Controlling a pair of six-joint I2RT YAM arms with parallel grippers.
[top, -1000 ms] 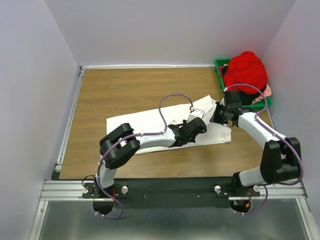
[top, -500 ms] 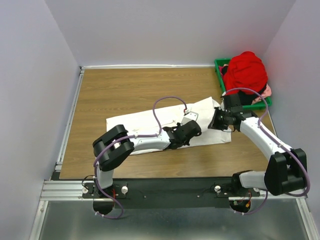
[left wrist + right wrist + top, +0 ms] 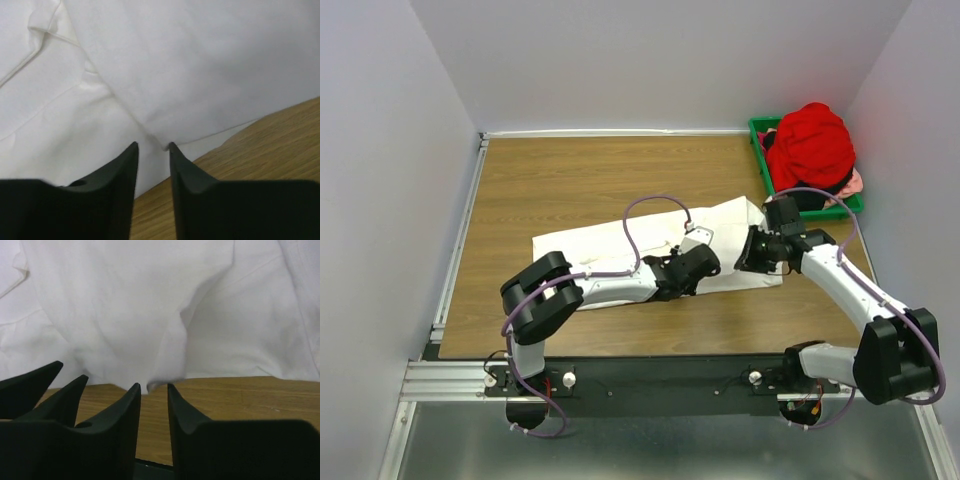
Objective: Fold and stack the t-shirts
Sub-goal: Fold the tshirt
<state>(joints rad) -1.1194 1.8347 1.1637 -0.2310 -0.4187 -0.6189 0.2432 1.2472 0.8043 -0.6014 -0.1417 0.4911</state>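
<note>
**Both grippers are opening at the near edge of a white tee; folding barely begun**

Seen from above, a white t-shirt lies stretched in a long band across the middle of the wooden table, running from left of centre towards the right. Both my arms reach over its right-hand half, with the two grippers near each other.

My left gripper is opening at the near hem of the shirt. A crease in the cloth runs straight into the gap between the fingers, and bare wood shows just beside them. My right gripper is likewise opening at the near edge further right. There the cloth rises in a small tent at the fingertips, so I judge it is lifted a little off the wood.

At the far right corner stands a green bin. A red t-shirt is heaped in it, with a bit of pink cloth showing at its near right side and something dark beneath that I cannot make out.

By my judgement the task is at an early stage. The wrist views show overlapping layers, but I cannot tell whether a first fold is made. No folded stack is visible on the table, and the tees in the bin are yet to be folded and stacked.
</note>
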